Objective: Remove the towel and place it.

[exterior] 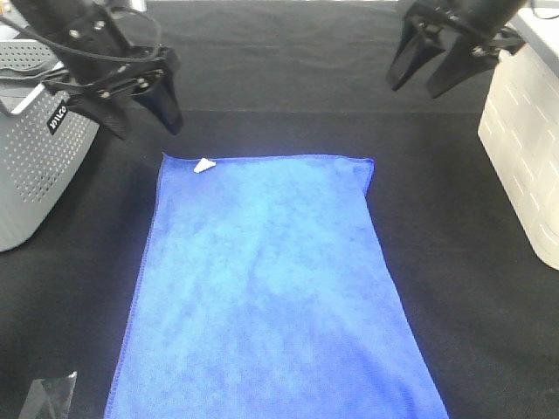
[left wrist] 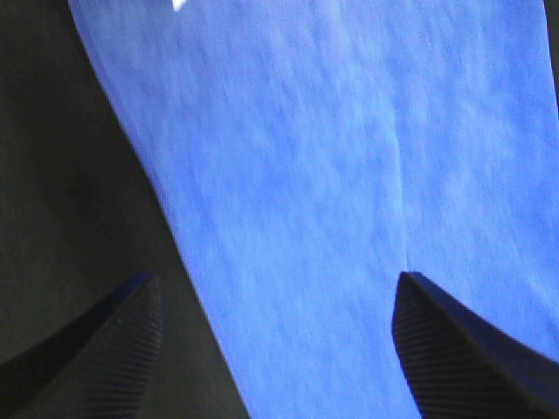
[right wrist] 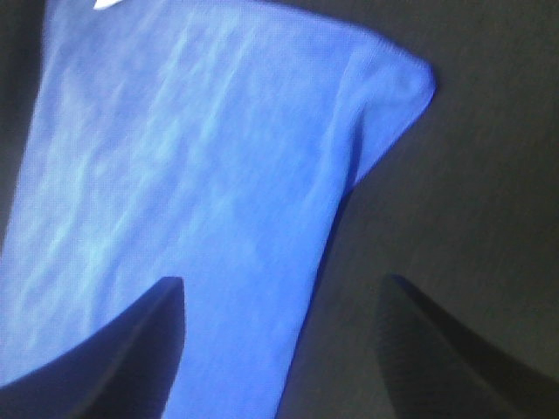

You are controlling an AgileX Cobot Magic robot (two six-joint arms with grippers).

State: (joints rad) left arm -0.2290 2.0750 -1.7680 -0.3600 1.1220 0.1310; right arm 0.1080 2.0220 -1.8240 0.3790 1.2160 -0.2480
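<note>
Left gripper and right gripper: jaws spread wide, nothing held, both clear of the towel. The towel lies flat on the black tabletop, white tag at one far corner. Its near edge is cut off. The grey perforated basket is partly cropped.

Blue towel lies flat on a black table, with open space above it. Grey basket stands left, white bin right, both apart from the towel.
</note>
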